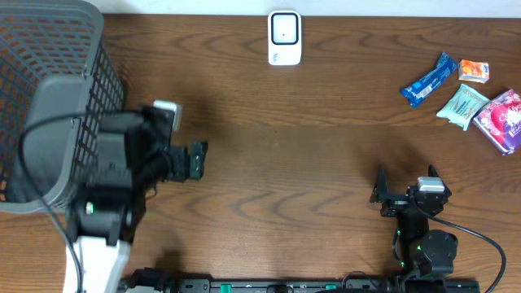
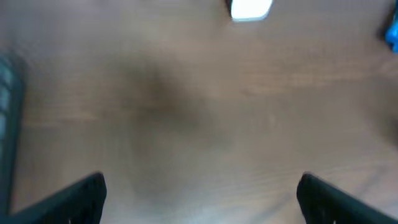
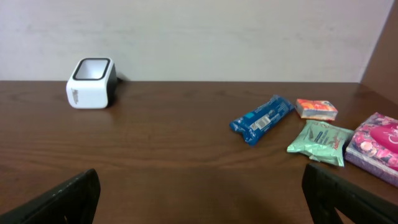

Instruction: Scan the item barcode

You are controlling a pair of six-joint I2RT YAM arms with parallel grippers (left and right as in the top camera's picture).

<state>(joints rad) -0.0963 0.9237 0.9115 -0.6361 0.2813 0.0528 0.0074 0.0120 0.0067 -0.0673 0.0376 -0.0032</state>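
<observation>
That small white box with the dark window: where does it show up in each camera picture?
Overhead: the small white box, top centre.
Left wrist: the box, blurred, at the top edge.
Right wrist: the box, on the left side.
Shared landmark: the long blue packet, always to its right.

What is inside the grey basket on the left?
Only bare mesh shows in the far part of the basket; no item visible. The left arm covers the right side only; the visible floor is empty.

The left wrist view is blurred throughout — the white scanner point(image 2: 251, 9) is cut by its top edge, the blue packet point(image 2: 392, 32) by its right. The basket point(image 1: 110, 73) is cropped in the overhead view.
</observation>
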